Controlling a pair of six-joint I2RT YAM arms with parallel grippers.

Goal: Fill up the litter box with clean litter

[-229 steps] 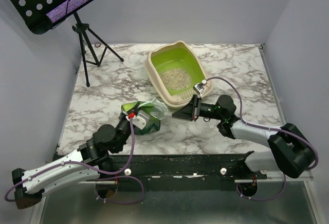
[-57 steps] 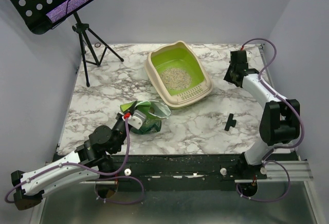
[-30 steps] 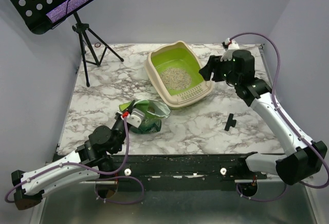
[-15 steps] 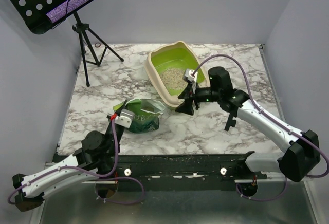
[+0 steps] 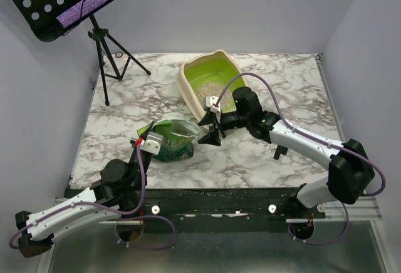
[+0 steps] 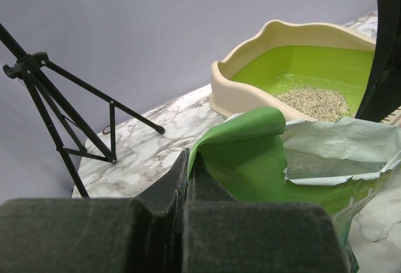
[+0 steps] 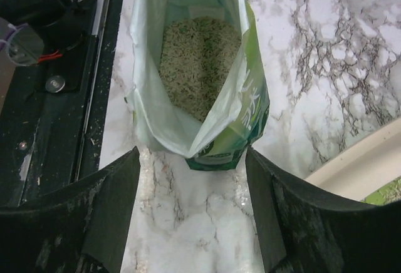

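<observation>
The litter box (image 5: pixel 188 94), beige rim and lime-green inside, stands at the back centre with a patch of clean litter (image 5: pixel 202 89) in it; it also shows in the left wrist view (image 6: pixel 250 60). The green bag (image 5: pixel 172 140) lies open in front of it with granules inside (image 7: pixel 197 63). My left gripper (image 5: pixel 149 143) is shut on the bag's green flap (image 6: pixel 235 132). My right gripper (image 5: pixel 210 136) is open, its fingers (image 7: pixel 106 204) spread just short of the bag's mouth (image 7: pixel 216 144), not touching it.
A music stand with a tripod (image 5: pixel 103 47) is at the back left. A small black part (image 5: pixel 279 150) lies on the marble table (image 5: pixel 263 154) to the right. The table's black front rail (image 7: pixel 69 97) runs just in front of the bag.
My right arm swung from the far right corner across the litter box and down to the bag's mouth. My left gripper shifted back and left with the bag's flap, opening the bag.
</observation>
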